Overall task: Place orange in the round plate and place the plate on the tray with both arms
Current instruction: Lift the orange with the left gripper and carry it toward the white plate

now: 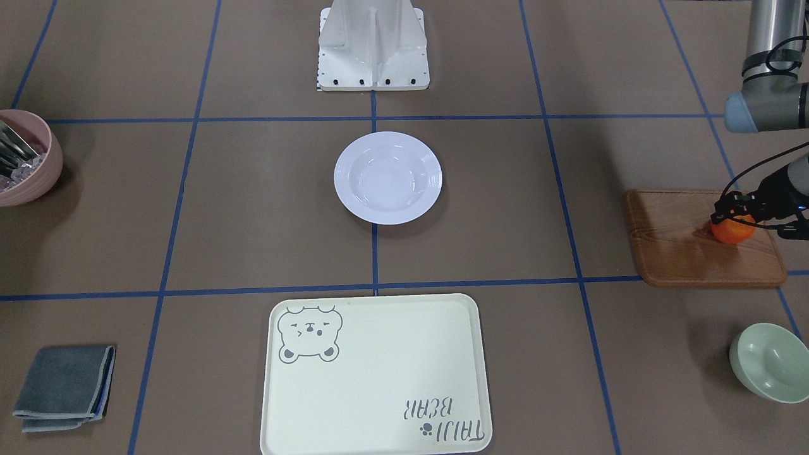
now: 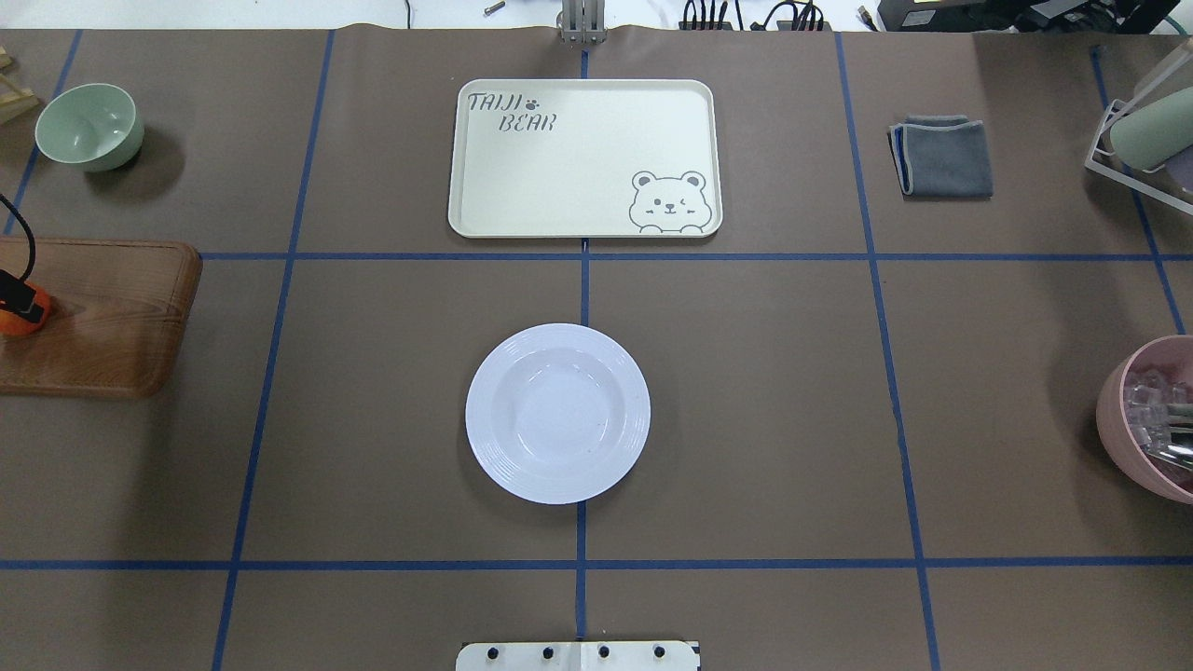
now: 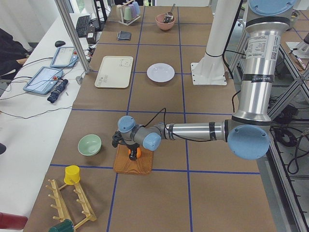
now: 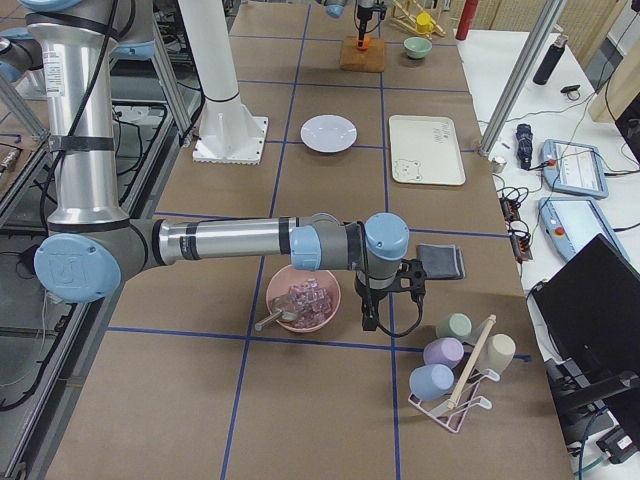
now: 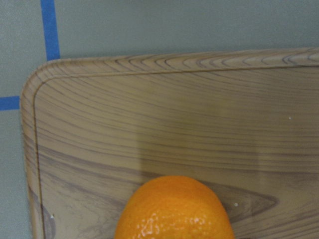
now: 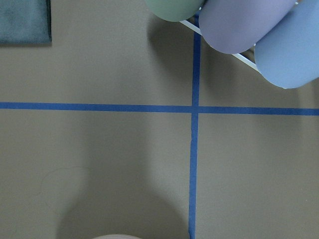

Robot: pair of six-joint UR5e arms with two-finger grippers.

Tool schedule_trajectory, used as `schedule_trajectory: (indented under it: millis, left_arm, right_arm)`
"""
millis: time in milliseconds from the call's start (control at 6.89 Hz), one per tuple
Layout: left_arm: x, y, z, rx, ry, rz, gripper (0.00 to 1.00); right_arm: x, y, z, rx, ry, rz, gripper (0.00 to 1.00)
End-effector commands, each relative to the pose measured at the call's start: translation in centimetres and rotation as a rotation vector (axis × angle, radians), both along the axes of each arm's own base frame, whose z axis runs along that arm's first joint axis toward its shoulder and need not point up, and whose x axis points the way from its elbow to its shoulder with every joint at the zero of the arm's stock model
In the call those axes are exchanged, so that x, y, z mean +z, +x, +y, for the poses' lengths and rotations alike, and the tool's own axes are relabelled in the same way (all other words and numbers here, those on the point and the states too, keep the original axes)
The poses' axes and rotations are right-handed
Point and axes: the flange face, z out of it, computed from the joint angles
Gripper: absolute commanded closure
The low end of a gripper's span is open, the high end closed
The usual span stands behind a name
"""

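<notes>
Now orange pickup: left end effector [image 1: 727,218] straddles orange [image 1: 733,232] on board [image 1: 682,253], closure unclear. Next: clamp, lift, carry to plate [image 1: 344,178].

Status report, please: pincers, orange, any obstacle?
Left pincer at orange on wooden board, grip unclear. Right pincer near pink bowl, state unclear. Round plate empty, no obstacle before it.
</notes>
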Motion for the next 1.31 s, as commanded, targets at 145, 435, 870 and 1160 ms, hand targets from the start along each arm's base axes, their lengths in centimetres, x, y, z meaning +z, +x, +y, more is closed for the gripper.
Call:
schedule_trajectory:
  millis: [145, 435, 870, 1160]
  left_arm:
    - [-12.3, 2.2, -5.2, -0.051, -0.006, 0.028, 1.00]
    - [-27.3, 10.3, -5.7, -0.133, -0.087, 0.153, 1.00]
    - [-46.4, 31.8, 3.0, -0.240, -0.330, 0.247, 1.00]
    - [-49.3, 38.1, 9.2, -0.210, -0.349, 0.247, 1.00]
  right_arm:
    - [-0.5, -0.3, -0.1, 0.035, -0.038, -0.028, 0.00]
    - [-0.3, -0.3, 0.1, 0.048, -0.060, -0.048, 0.00]
    - [0.1, -0.2, 0.6, 0.039, -0.054, -0.040, 0.00]
    - [0.1, -0.3, 0.5, 0.044, -0.060, -0.037, 0.00]
